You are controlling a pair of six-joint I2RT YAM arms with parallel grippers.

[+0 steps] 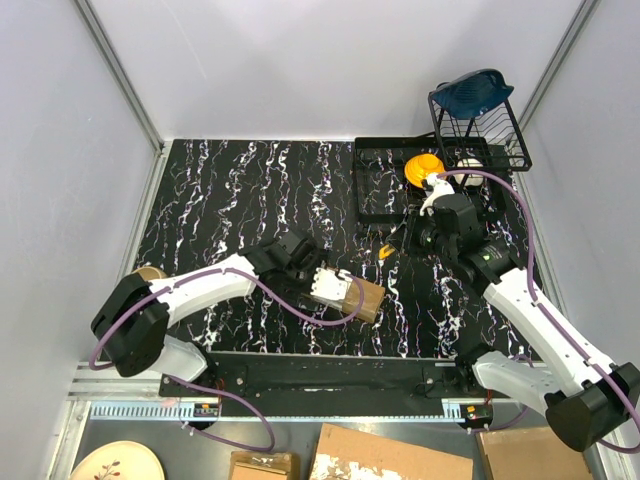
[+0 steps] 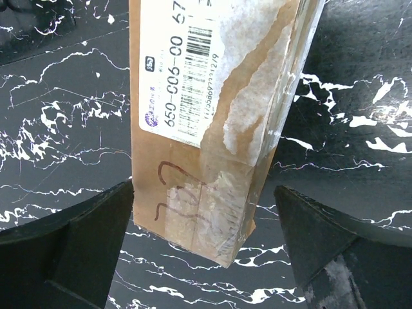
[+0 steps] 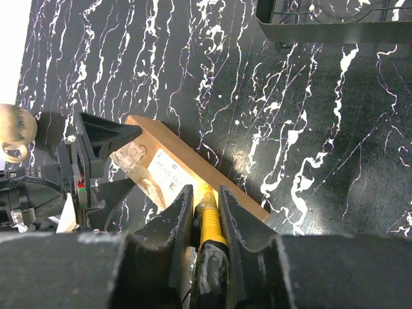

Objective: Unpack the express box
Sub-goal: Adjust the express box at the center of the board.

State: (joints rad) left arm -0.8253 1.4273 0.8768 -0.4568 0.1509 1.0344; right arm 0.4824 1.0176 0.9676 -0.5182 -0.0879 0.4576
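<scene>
The left claw point(image 2: 203, 248) is spread wide, one finger on either side of the express box point(image 2: 212, 116), which is laid flat on the black marbled table point(image 1: 230, 190) at lower centre of the overhead view. The right claw point(image 3: 205, 194) is clamped on a yellow-and-black utility knife point(image 3: 211, 232), up and right of the box.

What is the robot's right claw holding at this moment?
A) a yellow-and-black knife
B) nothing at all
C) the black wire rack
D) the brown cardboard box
A: in the right wrist view the right gripper is closed on the yellow-and-black utility knife, while the express box sits between the open fingers of the left gripper.
</scene>
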